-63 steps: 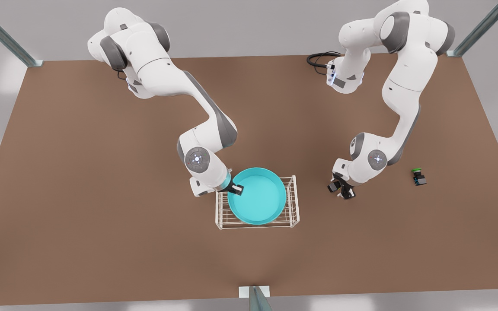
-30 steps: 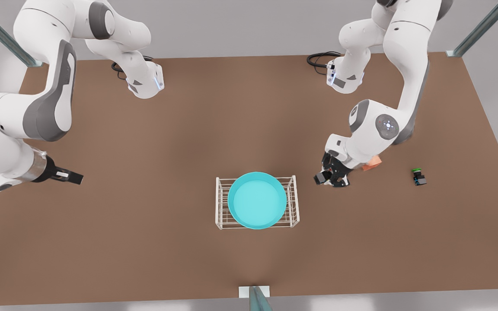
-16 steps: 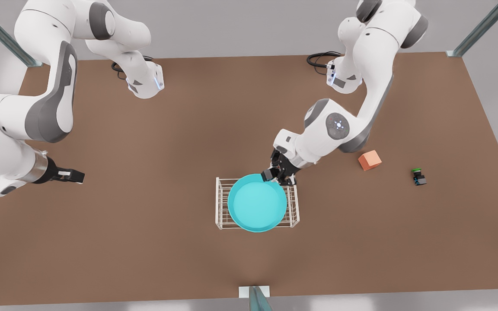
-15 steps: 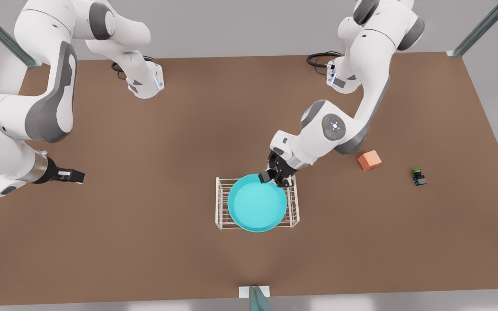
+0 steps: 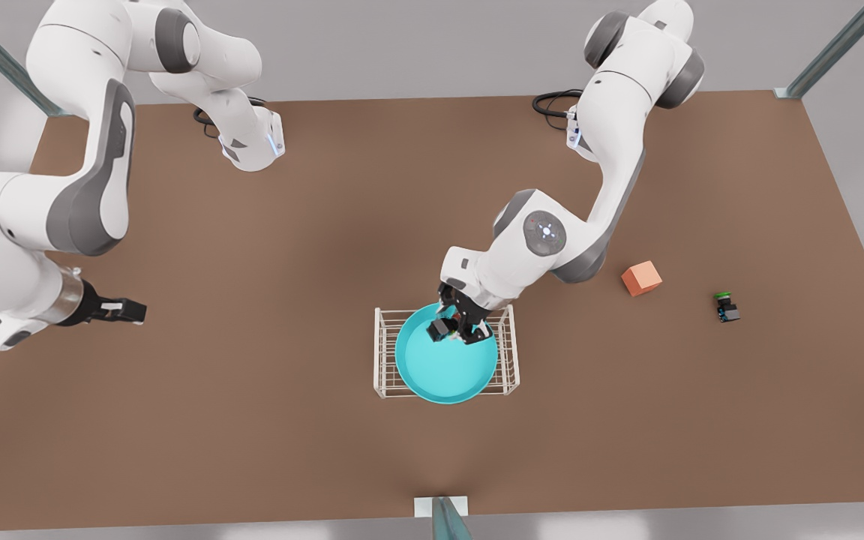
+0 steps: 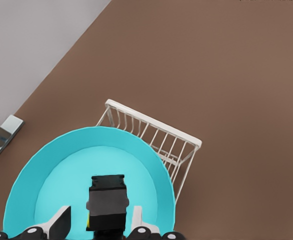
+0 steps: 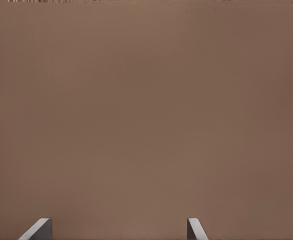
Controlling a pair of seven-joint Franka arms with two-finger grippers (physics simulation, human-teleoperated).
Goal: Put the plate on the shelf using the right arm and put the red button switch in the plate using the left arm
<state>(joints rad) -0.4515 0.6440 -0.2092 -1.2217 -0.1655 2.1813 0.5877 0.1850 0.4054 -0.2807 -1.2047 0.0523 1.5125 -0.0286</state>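
Red button switch (image 6: pixel 106 201) above plate (image 6: pixel 51 172)

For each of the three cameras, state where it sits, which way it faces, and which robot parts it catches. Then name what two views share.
Front view: high over the table, looking down at both arms, shelf, orange cube, green-capped switch.
Left wrist view: on the left gripper, facing down into the plate; its fingers grip a dark block.
Right wrist view: on the right gripper, facing bare table; open fingertips show.
Shared: front and left wrist views both show plate and shelf.
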